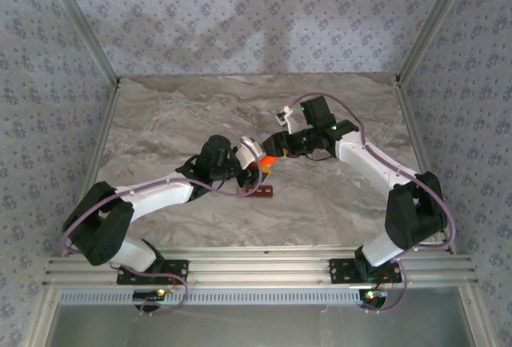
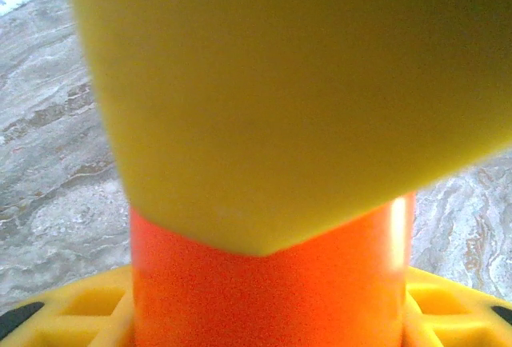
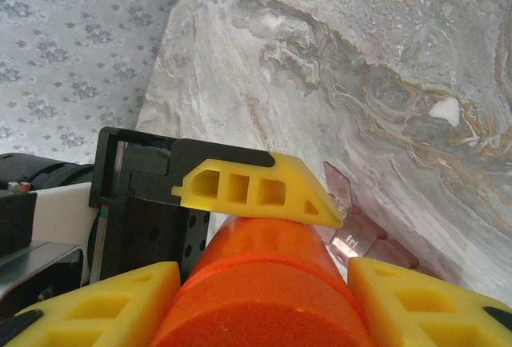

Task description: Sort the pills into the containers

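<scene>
1. The containers [image 1: 258,192], one dark red-brown strip of joined cells, lie flat on the counter [image 1: 184,115], just on the near side of the orange bottle [image 1: 270,158]. The right wrist view catches a cell marked "Fri". What the cells hold cannot be made out.
2. The bottle is at mid-counter, clamped from both sides. The left end effector [image 2: 272,311] has closed its yellow fingers [image 2: 80,311] on the bottle's flanks. The right end effector [image 3: 264,303] grips it likewise, the orange body wedged between both pads.
3. The counter is a grey marbled surface with brownish veins. One small white fleck [image 3: 446,110] lies on it beyond the strip, too small to identify.
4. Walls [image 1: 240,11] papered in a blue-grey floral print close in three sides. Metal posts stand at the corners, and a ribbed rail [image 1: 264,265] at the near edge carries the arm bases.
5. The count: two arms, left [image 1: 152,191] and right [image 1: 376,163]; two end effectors; one bottle; one strip of containers.
</scene>
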Controlling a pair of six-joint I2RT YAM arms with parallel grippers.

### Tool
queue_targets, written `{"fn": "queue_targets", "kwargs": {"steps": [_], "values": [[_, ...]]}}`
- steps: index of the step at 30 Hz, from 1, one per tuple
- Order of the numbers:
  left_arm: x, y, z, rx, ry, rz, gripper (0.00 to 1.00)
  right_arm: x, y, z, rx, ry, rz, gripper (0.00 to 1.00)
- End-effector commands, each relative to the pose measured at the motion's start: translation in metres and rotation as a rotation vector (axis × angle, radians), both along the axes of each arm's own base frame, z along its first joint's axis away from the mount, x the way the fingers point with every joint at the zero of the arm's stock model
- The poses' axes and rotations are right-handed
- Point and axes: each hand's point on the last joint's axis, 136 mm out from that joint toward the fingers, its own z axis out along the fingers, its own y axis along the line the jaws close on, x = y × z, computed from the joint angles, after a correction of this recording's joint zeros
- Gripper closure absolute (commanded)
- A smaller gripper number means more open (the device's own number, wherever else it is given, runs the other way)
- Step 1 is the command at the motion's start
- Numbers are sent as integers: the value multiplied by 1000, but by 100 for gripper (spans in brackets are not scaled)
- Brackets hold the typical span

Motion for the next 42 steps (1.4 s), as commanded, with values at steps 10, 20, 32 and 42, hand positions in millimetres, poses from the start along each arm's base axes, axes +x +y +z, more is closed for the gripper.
{"fn": "queue_targets", "kwargs": {"steps": [10, 20, 32, 42], "values": [[15, 28, 43, -63, -86, 159, 100, 8, -67, 19, 133, 40, -267, 33], [15, 29, 36, -16, -53, 169, 100, 28, -99, 32, 156, -34, -602, 32], [11, 23, 35, 4, -31, 130, 100, 36, -61, 45, 134, -83, -601, 26], [10, 17, 30, 14, -24, 115, 100, 36, -25, 52, 140, -104, -528, 26]]}}
